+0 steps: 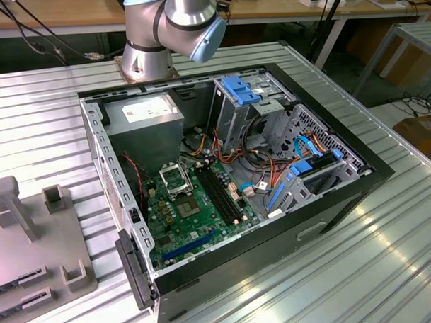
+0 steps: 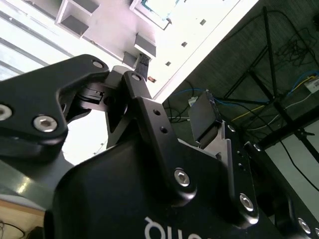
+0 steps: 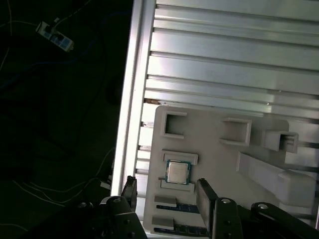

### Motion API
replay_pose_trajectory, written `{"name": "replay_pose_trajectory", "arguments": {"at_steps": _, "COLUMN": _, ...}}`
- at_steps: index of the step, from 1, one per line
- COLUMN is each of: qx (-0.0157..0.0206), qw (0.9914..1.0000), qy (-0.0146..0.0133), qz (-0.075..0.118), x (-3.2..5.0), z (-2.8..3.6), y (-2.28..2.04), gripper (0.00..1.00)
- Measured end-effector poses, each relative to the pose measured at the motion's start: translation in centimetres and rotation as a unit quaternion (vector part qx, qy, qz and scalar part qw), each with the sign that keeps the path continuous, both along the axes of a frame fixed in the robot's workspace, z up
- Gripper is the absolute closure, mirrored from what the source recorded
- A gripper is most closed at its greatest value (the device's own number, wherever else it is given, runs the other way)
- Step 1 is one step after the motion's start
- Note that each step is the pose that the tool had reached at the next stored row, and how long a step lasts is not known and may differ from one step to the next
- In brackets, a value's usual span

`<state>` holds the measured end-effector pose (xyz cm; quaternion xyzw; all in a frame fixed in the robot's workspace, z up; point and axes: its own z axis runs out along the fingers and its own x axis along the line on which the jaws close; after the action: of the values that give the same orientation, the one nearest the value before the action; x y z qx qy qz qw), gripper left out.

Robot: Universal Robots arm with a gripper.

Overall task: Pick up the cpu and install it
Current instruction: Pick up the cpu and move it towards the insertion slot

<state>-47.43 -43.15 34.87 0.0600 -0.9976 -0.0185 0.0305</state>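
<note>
Fingers of the gripper (image 3: 167, 196) stand wide apart, holding nothing, in the first wrist view; between them the cpu (image 3: 176, 173) lies flat in a grey tray (image 3: 214, 149) pocket. In the exterior view, the open computer case (image 1: 344, 206) stands beside that tray.

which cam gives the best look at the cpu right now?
First wrist view: the cpu lies flat in its slot on the grey holder plate, metal top fully visible, nothing covering it. The second wrist view catches a washed-out edge that may be it; the exterior view gives part of the plate.
</note>
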Motion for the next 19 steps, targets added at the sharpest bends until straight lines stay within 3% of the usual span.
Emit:
{"name": "replay_pose_trajectory", "arguments": {"at_steps": 16, "qx": 0.0000, "qw": 1.00000, "qy": 0.0000, "qz": 0.000, "x": 0.00, "z": -0.01, "y": 0.00, "gripper": 0.40}}
{"name": "replay_pose_trajectory", "arguments": {"at_steps": 19, "qx": 0.0001, "qw": 1.00000, "qy": 0.0000, "qz": 0.000, "x": 0.02, "z": -0.33, "y": 0.01, "gripper": 0.40}}
